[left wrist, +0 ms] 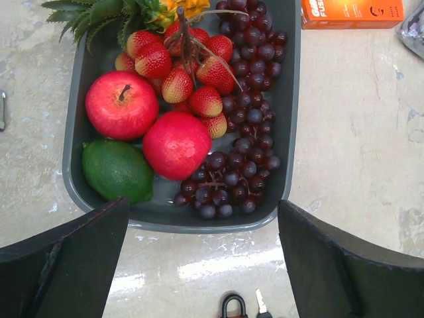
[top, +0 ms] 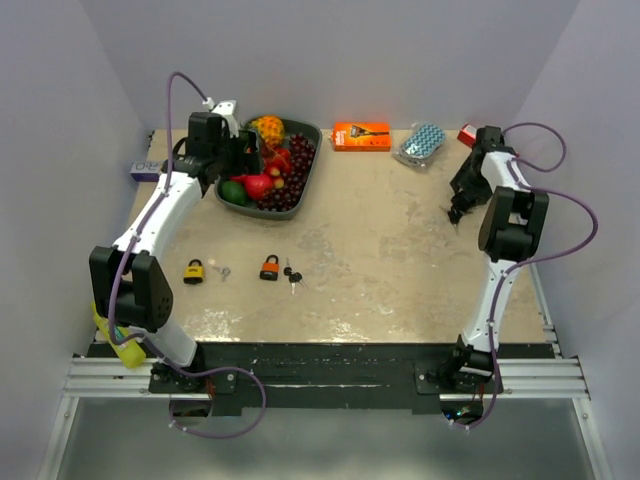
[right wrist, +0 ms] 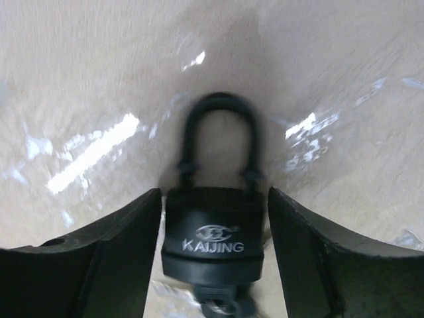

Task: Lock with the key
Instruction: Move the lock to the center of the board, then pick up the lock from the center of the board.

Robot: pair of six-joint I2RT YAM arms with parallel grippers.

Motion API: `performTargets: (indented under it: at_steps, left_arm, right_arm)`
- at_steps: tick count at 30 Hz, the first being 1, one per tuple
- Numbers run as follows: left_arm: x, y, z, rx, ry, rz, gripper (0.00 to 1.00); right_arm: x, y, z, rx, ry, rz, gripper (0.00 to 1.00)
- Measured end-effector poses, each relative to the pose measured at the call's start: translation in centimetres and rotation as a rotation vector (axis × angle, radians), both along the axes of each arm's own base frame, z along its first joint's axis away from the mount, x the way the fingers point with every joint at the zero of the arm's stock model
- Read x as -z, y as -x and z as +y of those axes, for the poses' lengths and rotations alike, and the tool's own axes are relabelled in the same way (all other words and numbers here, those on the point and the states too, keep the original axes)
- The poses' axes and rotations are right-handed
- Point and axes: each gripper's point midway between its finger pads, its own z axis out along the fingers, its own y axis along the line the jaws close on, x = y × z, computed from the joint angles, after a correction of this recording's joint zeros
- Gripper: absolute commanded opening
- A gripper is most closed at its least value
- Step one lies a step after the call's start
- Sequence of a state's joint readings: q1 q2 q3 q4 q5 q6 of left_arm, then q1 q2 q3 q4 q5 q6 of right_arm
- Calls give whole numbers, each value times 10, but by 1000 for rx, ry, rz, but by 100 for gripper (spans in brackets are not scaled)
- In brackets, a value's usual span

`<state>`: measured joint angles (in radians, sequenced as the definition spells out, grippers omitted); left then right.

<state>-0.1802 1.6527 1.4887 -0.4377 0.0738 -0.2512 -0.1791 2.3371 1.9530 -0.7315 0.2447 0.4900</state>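
Between jaws, matte black padlock (right wrist: 213,232), arched shackle (right wrist: 222,109)

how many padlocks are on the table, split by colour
yellow padlock: 1
orange padlock: 1
black padlock: 1
total: 3

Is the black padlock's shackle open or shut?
Shut, it seems: both legs of the shackle sit in the padlock body, though the picture is blurred.
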Motion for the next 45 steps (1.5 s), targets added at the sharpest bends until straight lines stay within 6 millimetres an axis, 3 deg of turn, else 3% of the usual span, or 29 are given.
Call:
performTargets:
  at_steps: [1,4,9,12,16,19,21,24,25,26,31,33,35,41,44,45]
  left_arm:
    - [0,0,1,-2,0,0,96]
    - [0,-1,3,-4,2,-1,95]
    - [0,3,1,9,12,-2,95]
    - [4,10,1,17,17,5,95]
    - [5,18,0,28,25,3,95]
    - [7,23,1,30,28,3,96]
    - [9,27,2,30,30,5,98]
    - [9,29,5,29,37,8,99]
    - [9,29,6,29,42,9,99]
    - [10,29,7,29,45,11,99]
    - [14,33,9,35,59,24,99]
    - [15,35,7,40,69,29,99]
    - [15,35,5,42,81,30,99]
    - [16,38,0,69,100,33,99]
    - [15,39,-4,93,115,35,99]
    - [15,40,-6,102,119,35,99]
  right_arm:
    - [1,-1,3,-29,-18,-7,28]
    - [1,11,21,-170,-48,15,0]
    - [1,31,70,-478,-63,71,0]
    - [1,47,120,-763,-40,107,0]
    - [2,83,201,-1193,-41,125,0]
    - [4,116,248,-1470,-52,129,0]
    - [4,126,263,-1576,-46,127,2]
    - [5,130,266,-1659,-22,113,42]
    - [5,130,263,-1675,-11,109,60]
    - [5,129,261,-1686,1,104,67]
    - [5,137,246,-1713,42,104,73]
    - [3,140,242,-1715,62,108,83]
    - [0,139,240,-1719,80,101,83]
    - [5,141,237,-1722,103,107,62]
    - [6,138,238,-1722,115,105,39]
    - [6,138,238,-1724,117,103,20]
